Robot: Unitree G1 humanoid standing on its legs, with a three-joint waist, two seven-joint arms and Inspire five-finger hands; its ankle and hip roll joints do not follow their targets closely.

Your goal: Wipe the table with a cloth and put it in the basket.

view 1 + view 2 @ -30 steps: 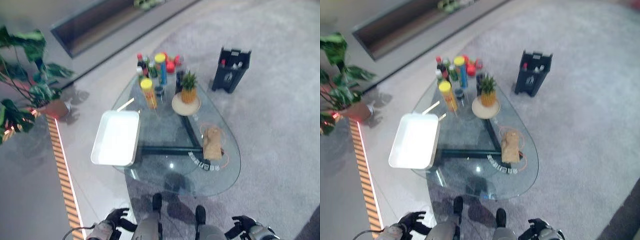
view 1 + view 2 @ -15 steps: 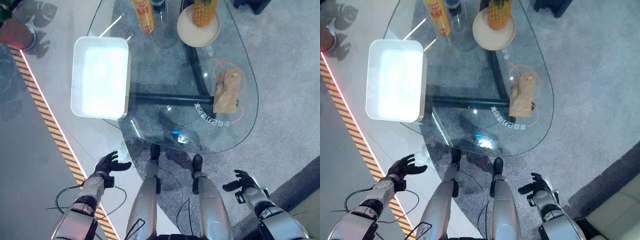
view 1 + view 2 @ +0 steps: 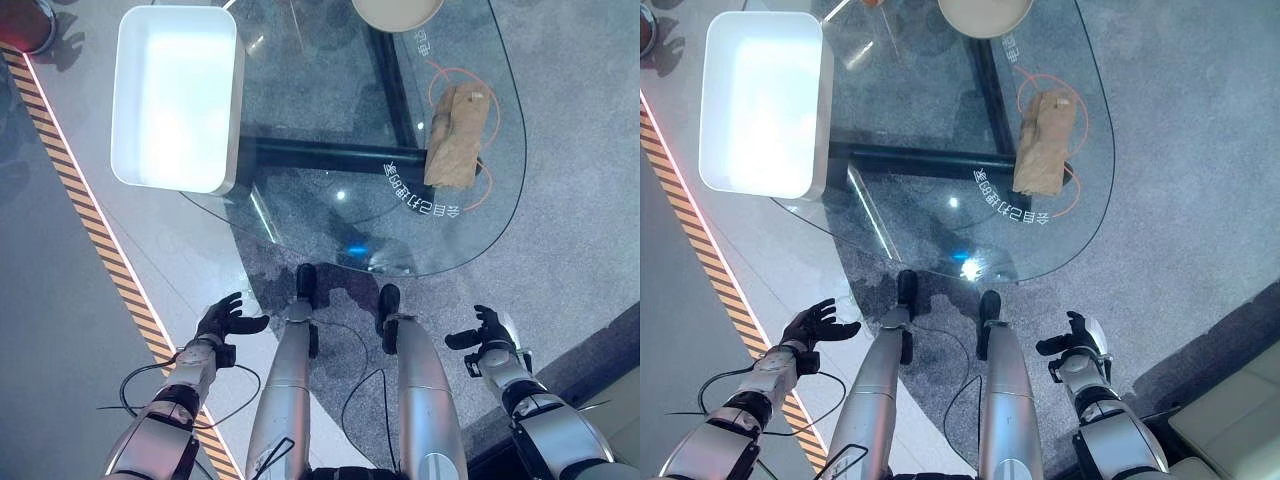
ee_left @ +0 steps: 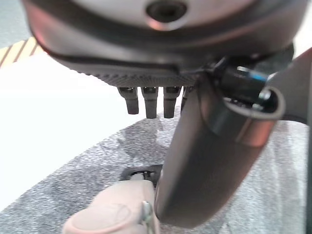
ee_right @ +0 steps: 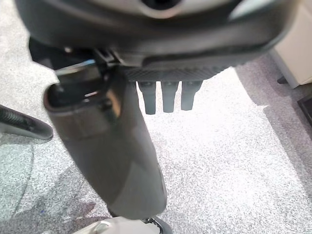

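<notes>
A tan cloth point(image 3: 457, 135) lies crumpled on the right side of the glass table point(image 3: 330, 215), inside an orange ring. A white rectangular basket point(image 3: 172, 96) stands on the table's left side. My left hand point(image 3: 222, 321) hangs low at the lower left, over the floor and well short of the table, fingers spread and holding nothing. My right hand point(image 3: 483, 338) hangs at the lower right over the grey carpet, fingers relaxed and likewise holding nothing. In the wrist views the left fingers point(image 4: 148, 101) and right fingers point(image 5: 168, 96) are straight.
A beige plate point(image 3: 398, 12) sits at the table's far edge. A dark bar point(image 3: 330, 155) runs under the glass. A striped orange strip point(image 3: 95, 235) crosses the floor at the left. A pale sofa corner point(image 3: 1230, 420) stands at the lower right.
The camera has tilted further down, so the table has slid up in the picture and the bottles and pineapple have left it. Both hands stay low beside me, open.
</notes>
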